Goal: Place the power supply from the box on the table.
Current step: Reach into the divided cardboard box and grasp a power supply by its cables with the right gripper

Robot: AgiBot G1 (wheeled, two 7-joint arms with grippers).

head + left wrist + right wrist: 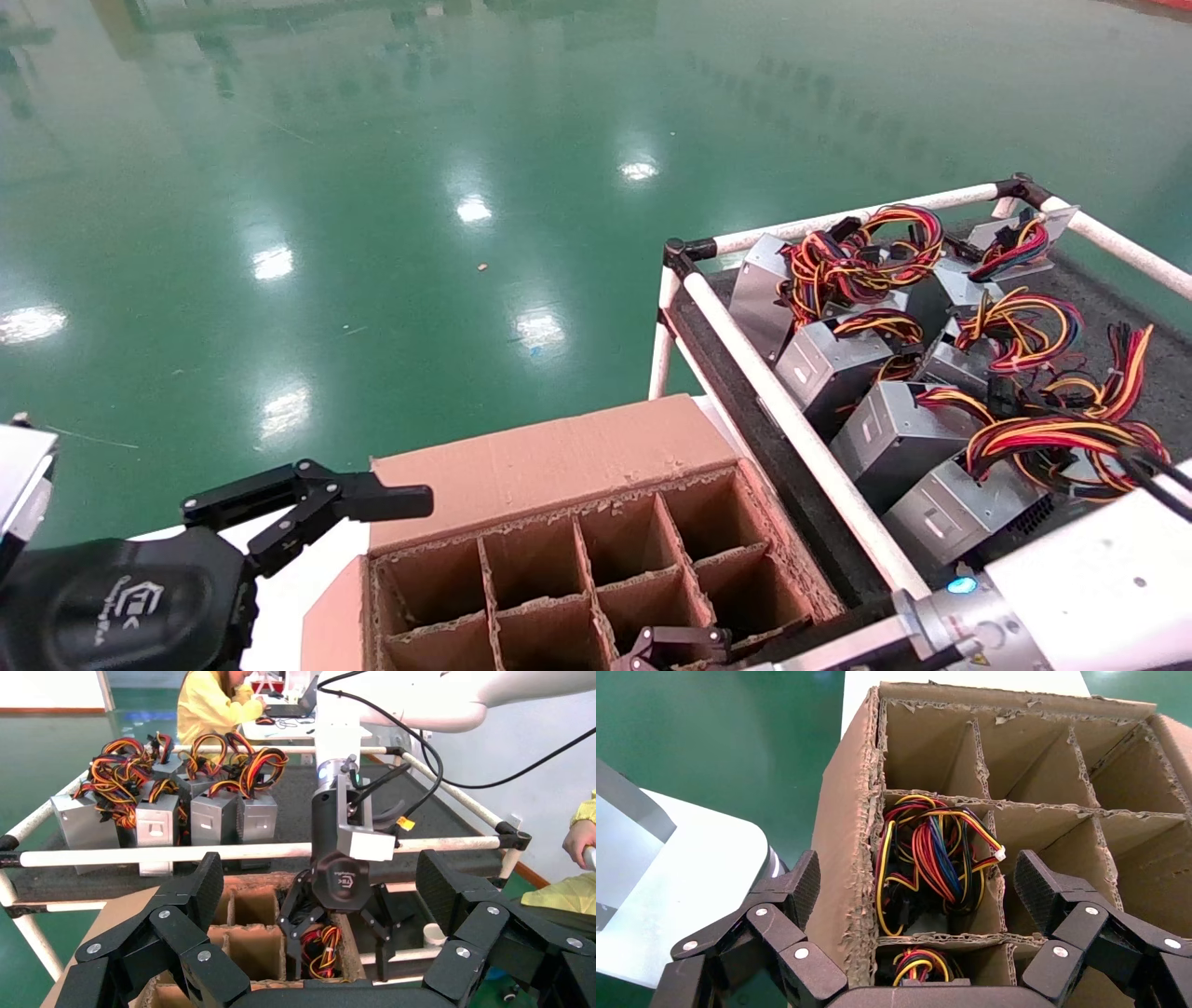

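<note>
Glossy green floor (372, 186) all around; right claw (916, 903) spread wide over brown cardboard box's (849, 846) wire-filled cell, left claw (316, 917) parked beside, also wide apart.

A power supply (933, 874) under coiled wires fills one edge cell of the box (849, 881).

The table (792, 419) stands at the right of the scene, on the glossy green floor (372, 186). It has a dark grey rough surface and a frame of white rails with black corner joints. On it lie several grey power supplies (894, 438), close together along the left rail, with bundles of red, yellow and black cables (1024, 331) on top. The box (559, 522) stands just beside its left rail.
</note>
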